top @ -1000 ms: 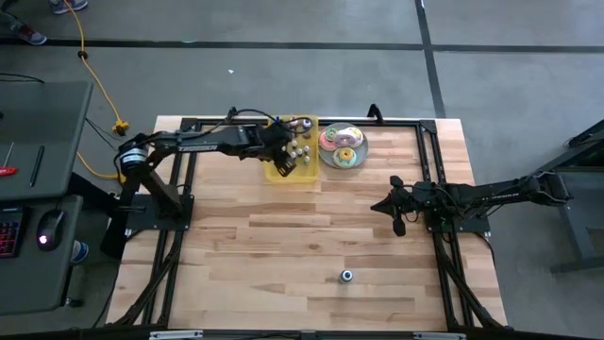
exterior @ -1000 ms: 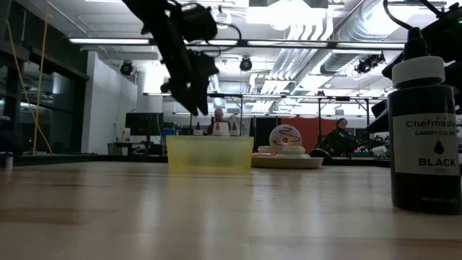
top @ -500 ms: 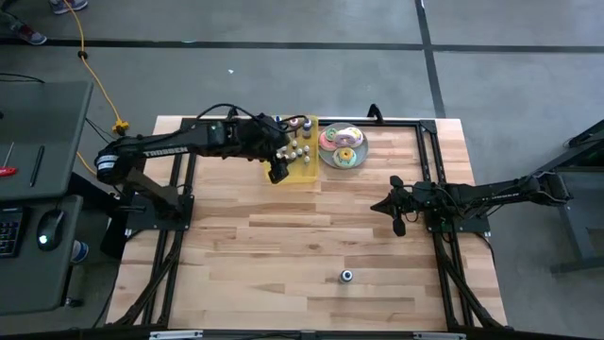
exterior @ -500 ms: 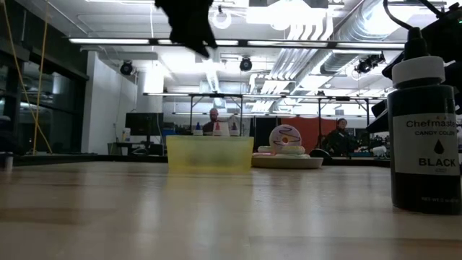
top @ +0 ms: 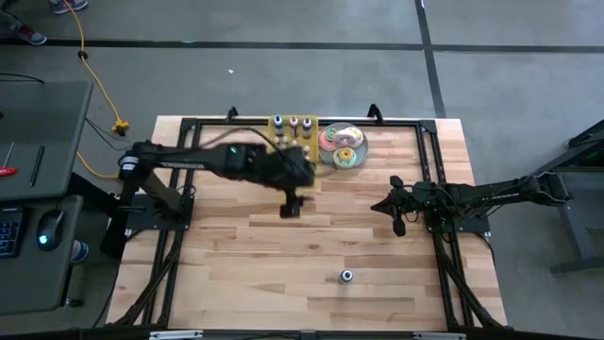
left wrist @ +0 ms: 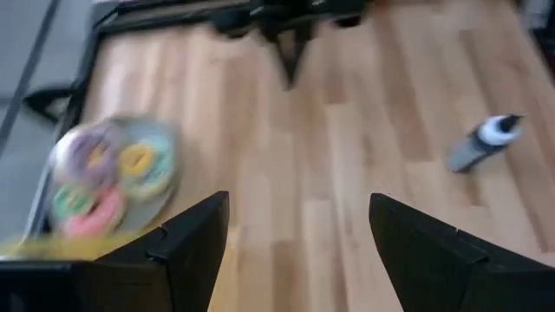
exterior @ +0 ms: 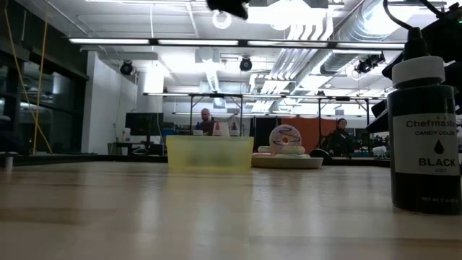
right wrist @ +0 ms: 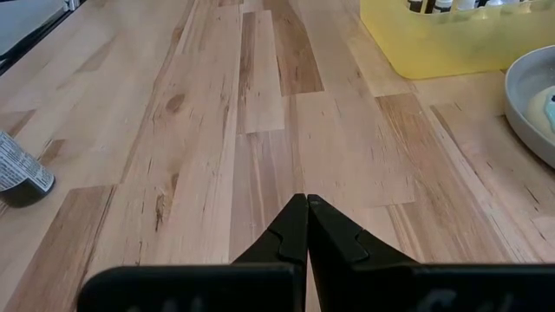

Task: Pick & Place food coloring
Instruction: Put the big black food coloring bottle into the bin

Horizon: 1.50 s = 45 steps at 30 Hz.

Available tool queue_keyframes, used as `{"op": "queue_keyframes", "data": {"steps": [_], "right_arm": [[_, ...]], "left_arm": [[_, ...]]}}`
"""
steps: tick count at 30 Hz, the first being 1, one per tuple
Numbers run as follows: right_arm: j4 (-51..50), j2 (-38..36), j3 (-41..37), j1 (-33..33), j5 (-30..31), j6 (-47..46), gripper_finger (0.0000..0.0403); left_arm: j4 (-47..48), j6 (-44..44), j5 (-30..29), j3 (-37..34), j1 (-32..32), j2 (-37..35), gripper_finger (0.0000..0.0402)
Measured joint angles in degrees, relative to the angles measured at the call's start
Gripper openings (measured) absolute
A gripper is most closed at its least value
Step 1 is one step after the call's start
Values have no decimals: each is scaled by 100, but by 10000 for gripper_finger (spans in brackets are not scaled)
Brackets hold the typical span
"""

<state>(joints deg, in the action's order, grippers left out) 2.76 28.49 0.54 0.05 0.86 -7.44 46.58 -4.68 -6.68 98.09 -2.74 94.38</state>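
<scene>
Several small food coloring bottles (top: 294, 129) stand in the yellow tray (top: 279, 123) at the table's far edge. One black bottle (top: 347, 276) with a white collar stands alone on its base near the near edge; it shows large in the low view (exterior: 424, 123) and also in both wrist views (left wrist: 481, 143) (right wrist: 22, 173). My left gripper (top: 291, 206) hangs open and empty over the table's middle, on the near side of the tray (left wrist: 299, 208). My right gripper (top: 396, 222) waits shut at the right (right wrist: 305, 201).
A round plate of pastel doughnuts (top: 342, 146) sits right of the tray (exterior: 209, 153) at the far edge. Bare wooden tabletop (top: 283, 264) lies between the tray and the lone bottle. Dark frame rails (top: 434, 161) border the table. People stand in the room behind.
My left gripper has risen from the yellow tray and swung toward the table's near edge and right, ending over the table's middle; in the low view it has climbed almost out of the picture's top. The right arm has kept still.
</scene>
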Motion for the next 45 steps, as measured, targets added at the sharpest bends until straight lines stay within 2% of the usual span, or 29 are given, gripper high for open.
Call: {"op": "queue_keyframes", "data": {"steps": [7,15,18,21,23,25,27,29,36,38,43,45], "right_arm": [[-7,0,-1,-2,0,0,0],[-16,3,0,0,1,0,0],[8,9,-2,-2,2,0,0],[-9,0,-2,0,0,0,0],[-18,2,0,0,1,0,0],[-6,-4,-1,-1,2,0,0],[-6,-2,0,-1,2,0,0],[-6,-2,0,0,2,0,0],[-5,-3,0,0,1,0,0],[6,3,-1,-1,2,0,0],[-5,4,-2,-2,0,0,0],[2,4,0,0,2,0,0]], "left_arm": [[-387,-405,611,26,-476,785,271],[-1089,-1141,1954,21,-899,1486,271],[-1383,-1624,2287,14,-1023,1627,271],[-1759,-1725,2130,30,-1059,1843,271],[-1611,-1726,2067,-11,-1044,1889,271],[-2084,-1616,1991,44,-1037,2092,271],[-1958,-1457,1920,-8,-1037,2163,271],[-2376,-1342,1917,23,-1039,2367,271],[-2517,-1305,2506,-18,-1069,2691,271],[-2908,-1361,2530,35,-1089,2824,271],[-3136,-1350,2442,25,-1125,3000,271],[-2992,-1300,2577,0,-1122,3031,271]]}}
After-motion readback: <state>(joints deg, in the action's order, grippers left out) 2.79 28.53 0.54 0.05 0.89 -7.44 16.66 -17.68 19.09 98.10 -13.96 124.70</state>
